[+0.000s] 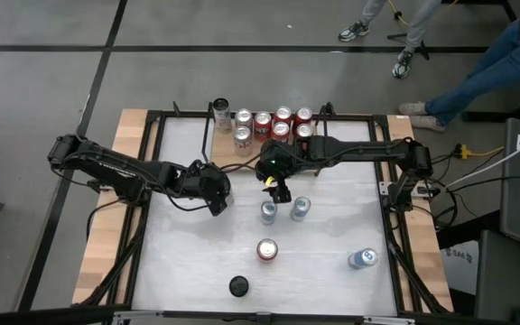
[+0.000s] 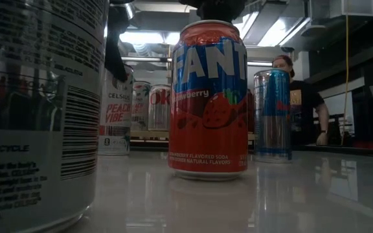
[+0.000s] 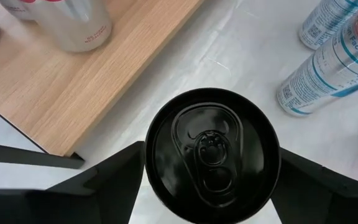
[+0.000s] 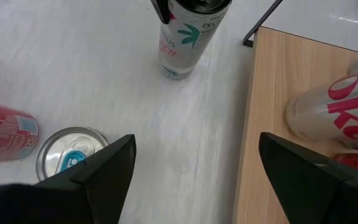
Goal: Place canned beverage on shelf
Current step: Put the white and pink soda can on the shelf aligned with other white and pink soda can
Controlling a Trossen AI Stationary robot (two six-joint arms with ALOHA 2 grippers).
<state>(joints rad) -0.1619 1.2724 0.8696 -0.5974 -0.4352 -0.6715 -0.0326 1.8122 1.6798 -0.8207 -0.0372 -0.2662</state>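
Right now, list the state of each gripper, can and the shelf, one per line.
left gripper: shut on black-topped can, beside the shelf.
black-topped can: upright, gripped, unopened.
right gripper: open, empty, above table.
shelf: partly filled with upright cans.
Fanta can: upright on table.

Two dark jointed arms, black cables along their links, matte black wedge-shaped fingers [image 4: 104, 171], flat-faced

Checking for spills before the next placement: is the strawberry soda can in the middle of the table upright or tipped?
Upright. The red soda can shows its round top from above, and in the low view it stands on its base on the table.
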